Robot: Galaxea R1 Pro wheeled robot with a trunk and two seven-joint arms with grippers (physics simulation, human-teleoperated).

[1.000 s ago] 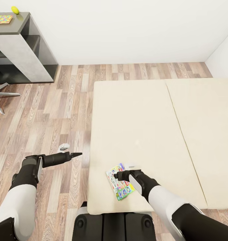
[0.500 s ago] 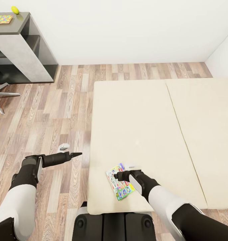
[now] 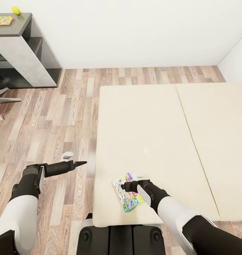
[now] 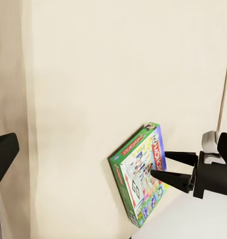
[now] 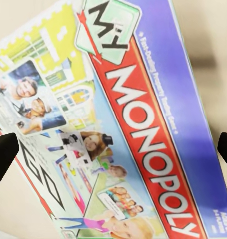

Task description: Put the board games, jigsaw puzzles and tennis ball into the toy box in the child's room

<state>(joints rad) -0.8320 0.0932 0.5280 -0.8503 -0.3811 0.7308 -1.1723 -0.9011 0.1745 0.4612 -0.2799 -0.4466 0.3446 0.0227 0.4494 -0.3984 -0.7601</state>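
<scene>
Monopoly board game (image 3: 126,193) lying flat near the bed (image 3: 149,124) corner closest to the robot. Right gripper (image 4: 158,166) poised right over it, fingers spread apart, nothing clamped. Left gripper (image 3: 81,163) idle above the floor, open. Risk: fingers skidding off the thin lid, nudging the box over the mattress edge. Title legible from the right wrist; gap between fingers clearest from the left wrist

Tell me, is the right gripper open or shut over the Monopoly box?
Open. The right gripper shows two spread fingers with a gap, above the Monopoly box, which lies flat on the bed.
</scene>
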